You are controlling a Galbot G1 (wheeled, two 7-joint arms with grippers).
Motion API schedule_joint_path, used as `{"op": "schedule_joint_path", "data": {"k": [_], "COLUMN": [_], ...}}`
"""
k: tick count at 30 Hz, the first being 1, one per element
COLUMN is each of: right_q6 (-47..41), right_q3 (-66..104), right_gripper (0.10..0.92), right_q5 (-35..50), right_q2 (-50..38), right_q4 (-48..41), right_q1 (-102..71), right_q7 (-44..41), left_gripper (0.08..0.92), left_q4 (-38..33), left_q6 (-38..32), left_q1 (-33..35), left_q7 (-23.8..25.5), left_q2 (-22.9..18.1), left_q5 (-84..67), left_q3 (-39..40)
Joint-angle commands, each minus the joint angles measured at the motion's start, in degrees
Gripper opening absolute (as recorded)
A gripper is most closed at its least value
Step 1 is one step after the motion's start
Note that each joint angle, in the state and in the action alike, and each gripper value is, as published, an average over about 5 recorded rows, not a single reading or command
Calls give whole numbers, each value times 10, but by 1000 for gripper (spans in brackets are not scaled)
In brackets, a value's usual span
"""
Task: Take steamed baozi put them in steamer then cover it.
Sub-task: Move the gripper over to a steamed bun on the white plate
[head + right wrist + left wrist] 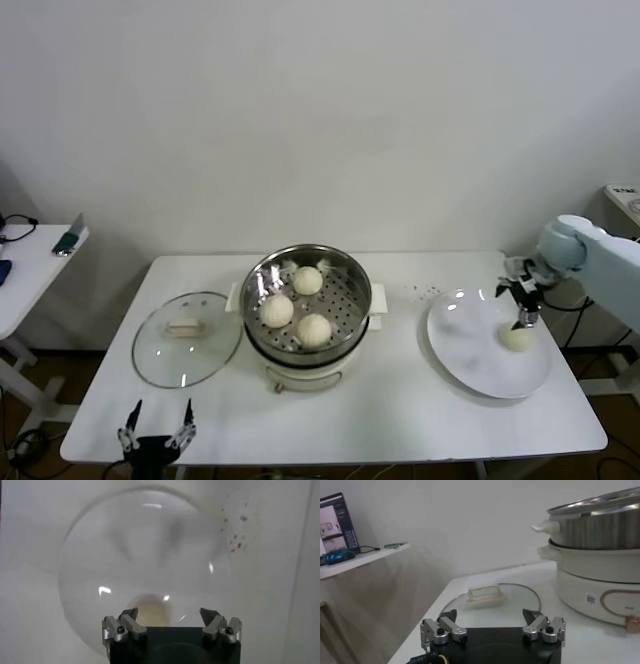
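Baozi, last on the plate right of the steamer, wants the open, empty right gripper centred straight above before squeezing gently; left gripper waits open, empty.

A plain, bare off-white wall fills the space behind a white rectangular table with rounded corners. To the left stands a second white side table, well apart from the first, carrying a dark cable, a small blue object and a green-edged flat item near its corner. Even, soft light falls over everything.
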Motion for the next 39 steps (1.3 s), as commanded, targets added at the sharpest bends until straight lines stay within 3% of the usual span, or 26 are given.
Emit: {"op": "schedule_joint_path", "data": {"k": [1,28,39], "right_q6": [21,43,49], "right_q3": [106,103,94], "right_gripper": [823,821,735], "right_q5": [-76,-99,-95], "right_q2": [12,94,89], "right_q4": [-86,-150,-151], "right_q1": [-101,-97,-87], "right_q7": [-4,-5,-13], "left_gripper": [823,823,823], "left_q4": [3,11,12], "left_q6": [0,-7,-8], "left_q1": [1,7,8], "left_q7": [1,7,6], "left_q2": [-2,-3,-3], "left_q5": [5,3,-1], "left_q3": [1,-4,-4]}}
